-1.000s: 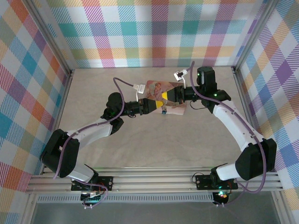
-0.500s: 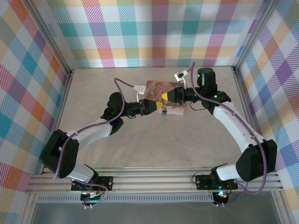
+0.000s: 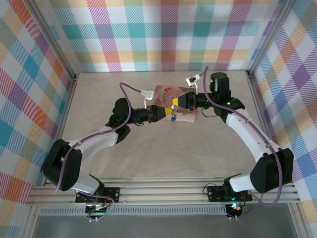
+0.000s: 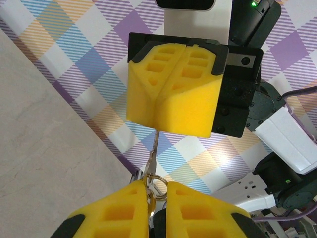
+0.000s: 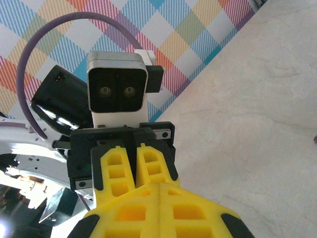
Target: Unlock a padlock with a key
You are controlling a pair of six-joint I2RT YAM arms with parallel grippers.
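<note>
Left claw (image 3: 168, 112) just beside padlock (image 3: 173, 118)

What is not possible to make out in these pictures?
- Padlock, top view: too small to tell locked or open.
- Metal strip, left wrist view: ends hidden at right gripper and left gripper; key or shackle unclear.
- Right wrist view: right gripper's fingers hide what is pinched.

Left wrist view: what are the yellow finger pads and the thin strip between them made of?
Yellow pads: matte moulded plastic or dense foam, with pocketed, non-shiny faces. Thin strip: likely bare metal, grey and glinting, with a wire ring.
</note>
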